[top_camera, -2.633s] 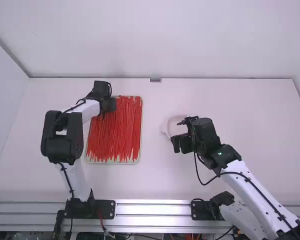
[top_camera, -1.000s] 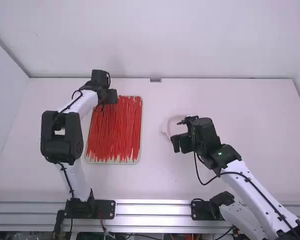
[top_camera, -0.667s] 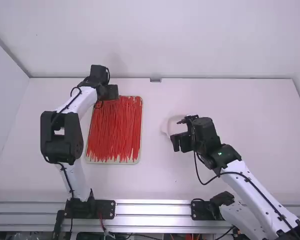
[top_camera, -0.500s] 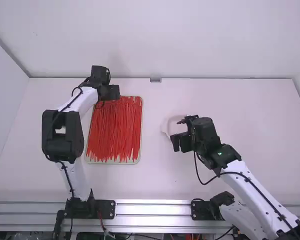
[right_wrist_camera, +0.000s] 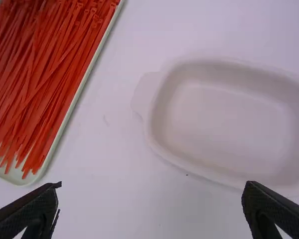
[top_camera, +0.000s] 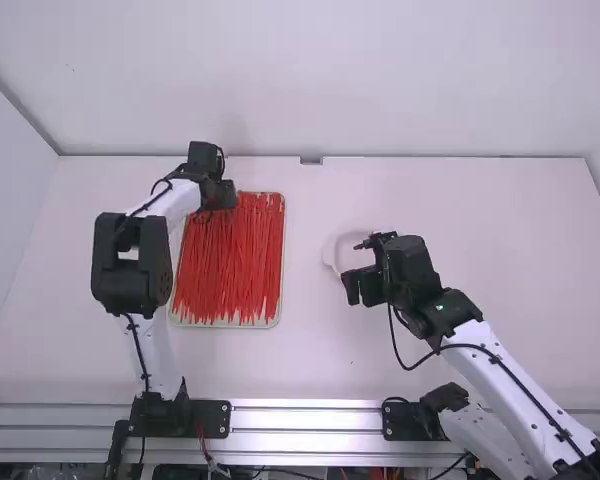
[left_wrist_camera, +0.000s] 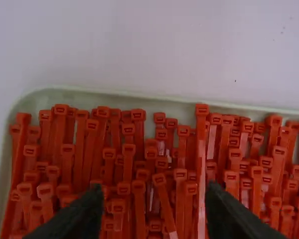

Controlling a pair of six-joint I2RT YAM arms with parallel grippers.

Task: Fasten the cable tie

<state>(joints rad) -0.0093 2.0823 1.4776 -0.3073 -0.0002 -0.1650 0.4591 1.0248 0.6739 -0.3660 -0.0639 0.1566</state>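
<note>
Left pincer (left_wrist_camera: 153, 186) released, spread over the cable ties (left_wrist_camera: 139, 149).
Its fingers (left_wrist_camera: 84, 214) hang above the tie heads at the tray's (left_wrist_camera: 114, 93) far end; right pincer (right_wrist_camera: 152, 185), also released, hovers over the desk (right_wrist_camera: 114, 174) beside a white dish (right_wrist_camera: 224, 119).

left hand (top_camera: 220, 197): far end of tray (top_camera: 281, 262), over cable ties (top_camera: 232, 262) | right hand (top_camera: 364, 283): at white dish (top_camera: 332, 250)
</note>
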